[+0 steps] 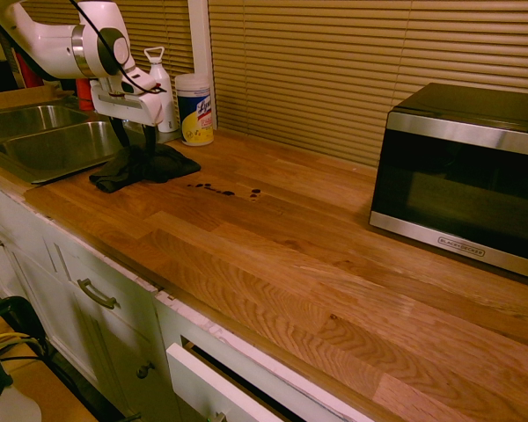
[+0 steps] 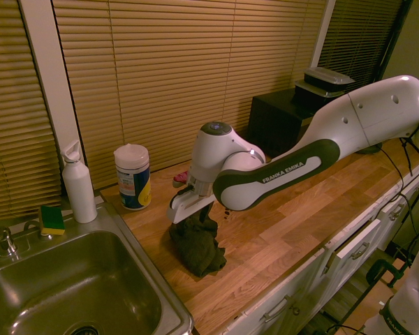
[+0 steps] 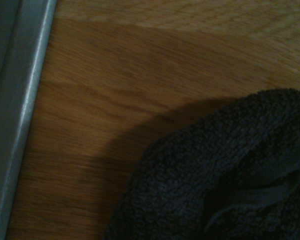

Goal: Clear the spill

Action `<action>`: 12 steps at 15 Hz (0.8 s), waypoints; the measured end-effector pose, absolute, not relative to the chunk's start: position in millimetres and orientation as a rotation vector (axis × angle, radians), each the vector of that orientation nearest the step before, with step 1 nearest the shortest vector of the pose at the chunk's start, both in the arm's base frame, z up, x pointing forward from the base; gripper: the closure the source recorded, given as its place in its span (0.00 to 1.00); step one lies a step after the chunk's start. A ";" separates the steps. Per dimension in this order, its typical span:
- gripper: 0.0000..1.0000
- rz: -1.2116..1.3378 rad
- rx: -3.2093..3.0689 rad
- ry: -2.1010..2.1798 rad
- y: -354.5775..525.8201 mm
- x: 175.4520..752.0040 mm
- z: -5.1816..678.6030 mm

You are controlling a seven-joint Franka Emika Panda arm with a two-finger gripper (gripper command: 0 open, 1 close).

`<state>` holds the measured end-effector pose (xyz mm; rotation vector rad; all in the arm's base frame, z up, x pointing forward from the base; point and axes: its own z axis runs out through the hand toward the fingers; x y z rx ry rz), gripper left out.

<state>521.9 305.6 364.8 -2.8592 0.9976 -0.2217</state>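
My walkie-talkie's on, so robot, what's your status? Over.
Gripper open, down at black cloth. Dark spill drops still on wooden counter. Nothing seen between cloth and drops.

Cloth (image 1: 150, 167) between sink (image 1: 57, 141) and spill (image 1: 218, 190)

Sink at one end of the tabletop (image 1: 273, 255), oven at the other!
And here's the Lysol canister (image 1: 195, 110) upright by the blinds (image 1: 290, 79), white bottle (image 2: 79, 187) standing just beside it, green-and-yellow sponge (image 2: 52, 220) behind the steel sink (image 2: 70, 279) near the faucet (image 2: 3, 241); over to the Black+Decker oven (image 1: 466, 176), lidded containers (image 2: 323, 84) stacked on top, and below, a white drawer (image 1: 216, 387) hangs open!
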 end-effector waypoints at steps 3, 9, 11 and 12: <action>0.00 -0.210 -2.866 1.005 305.8 525.2 353.4; 1.00 -0.187 -2.873 1.024 311.9 530.2 336.1; 1.00 -0.187 -2.873 1.030 311.7 530.3 335.7; 1.00 -0.186 -2.873 1.032 311.6 530.2 335.3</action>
